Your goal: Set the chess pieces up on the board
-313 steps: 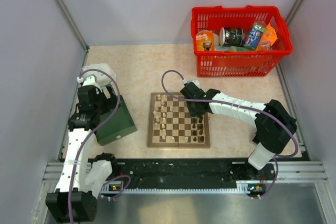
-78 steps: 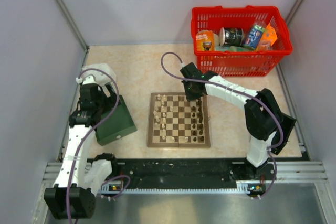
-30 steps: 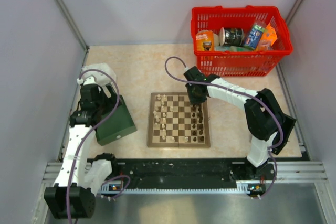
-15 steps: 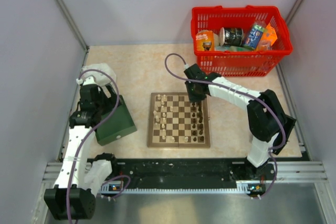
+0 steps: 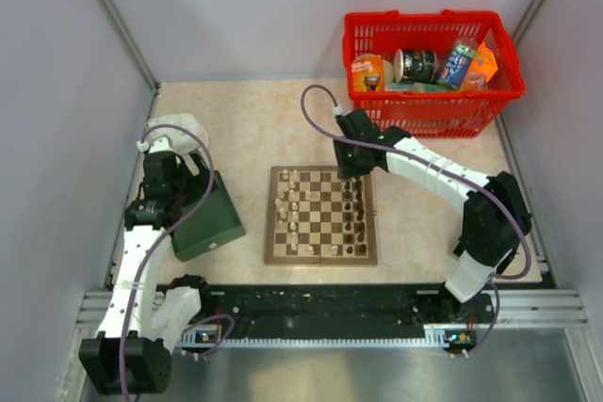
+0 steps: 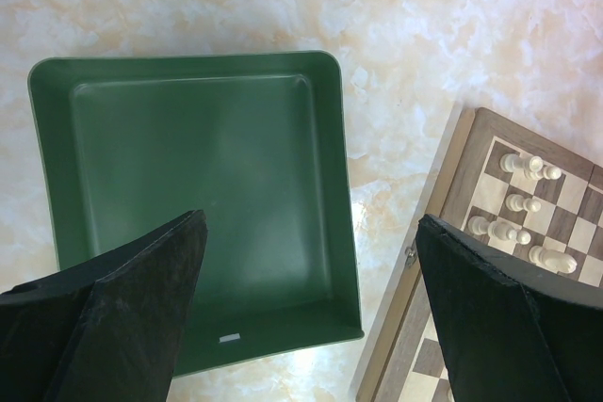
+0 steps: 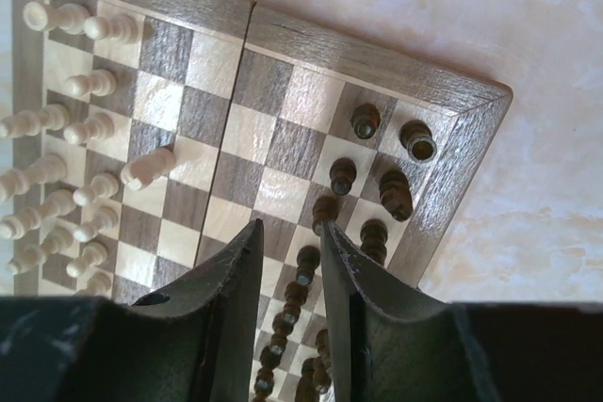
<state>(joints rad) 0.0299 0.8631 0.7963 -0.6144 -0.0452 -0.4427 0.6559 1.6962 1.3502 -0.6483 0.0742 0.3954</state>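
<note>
The board (image 5: 320, 258) lies mid-frame on the surface (image 5: 245, 129), with chess pieces (image 5: 292, 206) cream along its left side and dark along its right. The right pincer (image 7: 290, 229), narrow and empty, hovers over its upper right corner. The left pincer (image 6: 311, 223) gapes wide above the green box (image 6: 188, 167).

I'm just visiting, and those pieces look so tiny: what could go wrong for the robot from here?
The dark pieces stand packed in two tight rows along one side of the board, right under the right gripper. If it comes down for another, its fingers could topple neighbours. Three white pieces stand ahead of their rows, so a passing arm might clip them.
</note>
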